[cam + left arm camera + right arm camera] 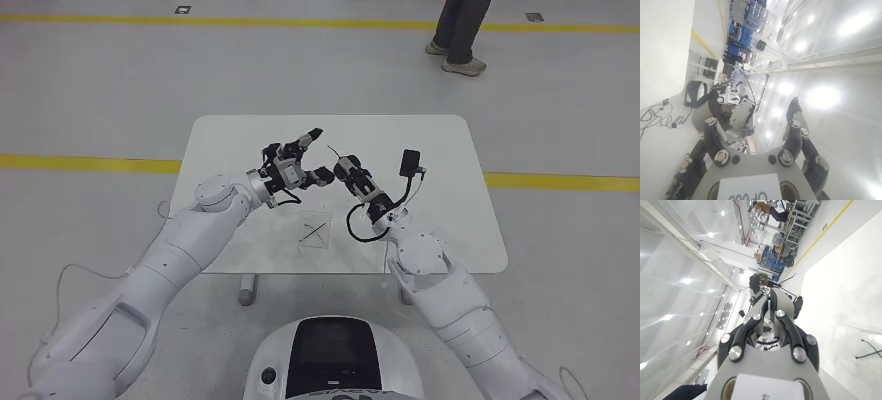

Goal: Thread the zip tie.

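Observation:
A thin black zip tie [333, 152] is pinched in my right gripper [341, 166], which hovers above the middle of the white table [450, 210]. In the right wrist view the right gripper [770, 291] is shut, and the zip tie [788, 278] sticks out past its fingertips. My left gripper [320, 156] faces it from the left, open, with one finger on each side of the right gripper's tip. The left wrist view shows the left gripper [755, 105] spread wide, the right gripper's fingers [742, 111] between its own, and the zip tie [748, 83] rising from there.
A clear flat tray [316, 232] with two crossed spare zip ties [869, 349] lies on the table nearer the robot, below both grippers. The table's straight front edge [300, 272] is close in front of the tray.

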Tool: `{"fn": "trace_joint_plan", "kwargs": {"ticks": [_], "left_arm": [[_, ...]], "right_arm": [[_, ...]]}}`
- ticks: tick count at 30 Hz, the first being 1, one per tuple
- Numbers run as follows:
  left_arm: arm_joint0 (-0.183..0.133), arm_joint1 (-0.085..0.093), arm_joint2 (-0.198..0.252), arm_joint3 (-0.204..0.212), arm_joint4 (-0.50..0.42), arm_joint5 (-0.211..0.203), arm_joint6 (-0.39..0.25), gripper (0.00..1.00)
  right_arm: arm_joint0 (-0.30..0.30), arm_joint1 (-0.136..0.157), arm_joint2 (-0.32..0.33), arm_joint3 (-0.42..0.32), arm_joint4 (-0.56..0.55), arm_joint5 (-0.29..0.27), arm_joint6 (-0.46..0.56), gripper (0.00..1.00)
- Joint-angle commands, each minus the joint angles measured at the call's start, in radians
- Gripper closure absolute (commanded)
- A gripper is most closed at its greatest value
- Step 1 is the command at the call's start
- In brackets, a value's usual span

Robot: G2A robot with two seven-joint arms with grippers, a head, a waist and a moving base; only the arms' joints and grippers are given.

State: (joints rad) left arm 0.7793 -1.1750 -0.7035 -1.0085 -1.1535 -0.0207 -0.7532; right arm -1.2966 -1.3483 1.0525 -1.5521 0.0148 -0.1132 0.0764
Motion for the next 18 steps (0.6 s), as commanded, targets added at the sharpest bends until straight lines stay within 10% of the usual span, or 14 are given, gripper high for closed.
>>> {"fn": "trace_joint_plan", "kwargs": {"ticks": [1, 8, 18], "left_arm": [[0.0, 0.0, 0.0, 0.0, 0.0, 0.0, 0.0, 0.0], [-0.003, 0.024, -0.04, 0.031, 0.113, -0.008, -0.029, 0.0], [-0.016, 0.078, -0.108, 0.085, 0.266, -0.002, -0.347, 0.0]], "right_arm": [[0.0, 0.0, 0.0, 0.0, 0.0, 0.0, 0.0, 1.0], [-0.005, 0.007, 0.062, 0.006, 0.091, 0.009, 0.084, 1.0], [0.018, 0.033, 0.167, 0.059, 0.251, 0.075, 0.445, 1.0]]}}
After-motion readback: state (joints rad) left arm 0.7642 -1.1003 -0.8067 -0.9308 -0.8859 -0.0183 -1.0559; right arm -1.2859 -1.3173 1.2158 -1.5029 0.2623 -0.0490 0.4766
